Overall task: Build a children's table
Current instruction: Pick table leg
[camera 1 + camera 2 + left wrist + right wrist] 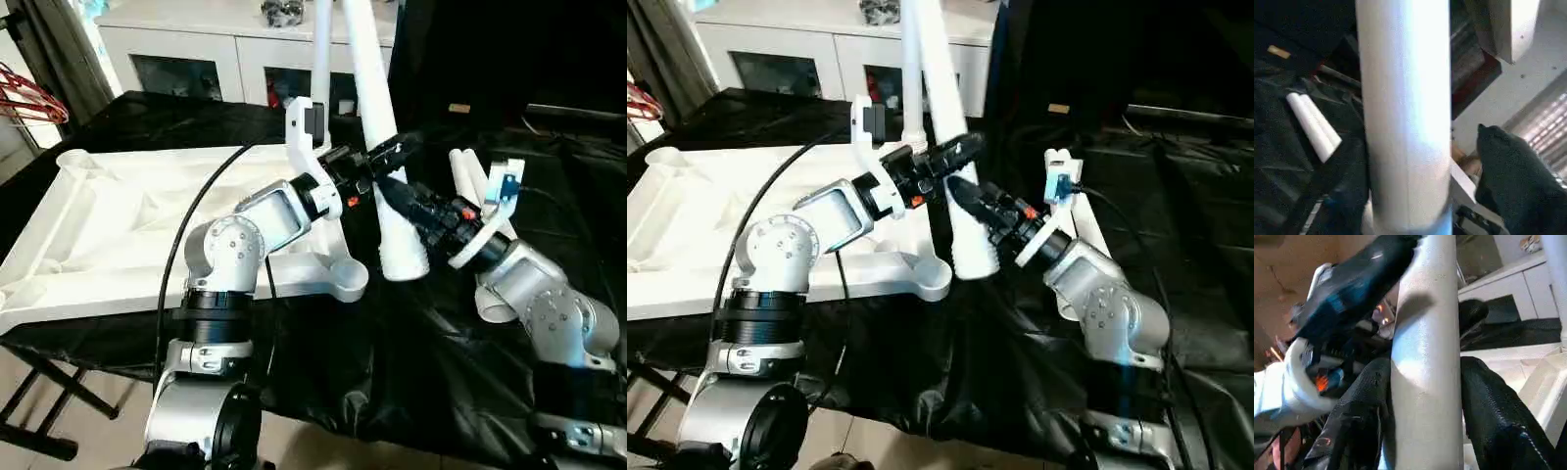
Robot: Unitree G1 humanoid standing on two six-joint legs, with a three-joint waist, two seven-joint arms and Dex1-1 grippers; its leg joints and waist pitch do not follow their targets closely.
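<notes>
Both tools grip one tilted white leg (384, 147), right tool (392, 201) clamped low, left tool (377, 162) higher; its top is cut off.

The top of the raised leg (377, 108) is running out past the picture's upper edge. The robot's forearms are hiding the tabletop's (118, 235) near right part.
</notes>
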